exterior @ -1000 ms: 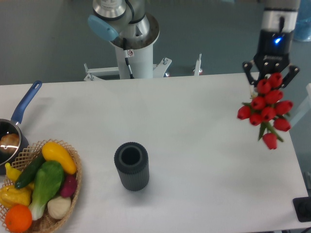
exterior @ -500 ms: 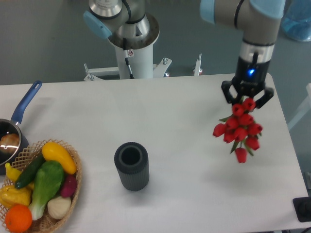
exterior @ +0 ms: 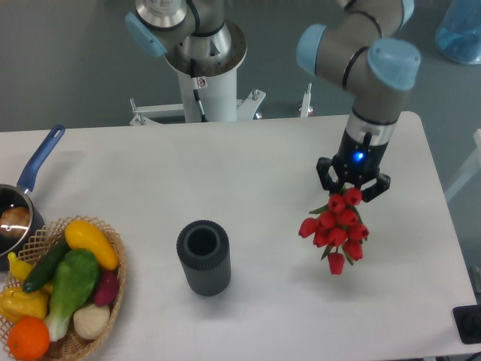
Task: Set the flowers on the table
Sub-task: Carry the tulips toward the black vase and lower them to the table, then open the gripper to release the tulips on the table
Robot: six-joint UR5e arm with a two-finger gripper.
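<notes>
The gripper [exterior: 353, 186] hangs from the arm with its 2 dark fingers pointing down over the right part of the counter [exterior: 248, 165], a blue light glowing on its body. The fingers are closed onto the flowers [exterior: 334, 229], apparently gripping the bunch near its top, though the exact contact is hidden behind the uppermost buds. The red buds dangle in a cluster just below the fingers, with a little green showing among them; the stems cannot be made out from this angle. No shadow or contact clearly shows whether the lowest bud touches the white surface, so the bunch is probably held in the air above it.

Holding from above lets the bunch hang freely, which suits lowering it onto bare counter, and the spot beneath looks free of other things. Judged from this, the carry is nearly over, and lowering and releasing remain.

To the left, well apart from the flowers, stands a dark ribbed cylinder [exterior: 203, 257] with an open top. Farther left, at the counter's edge, sit a wicker basket [exterior: 113, 252] of vegetables and fruit and a pot with a blue handle [exterior: 41, 159].
</notes>
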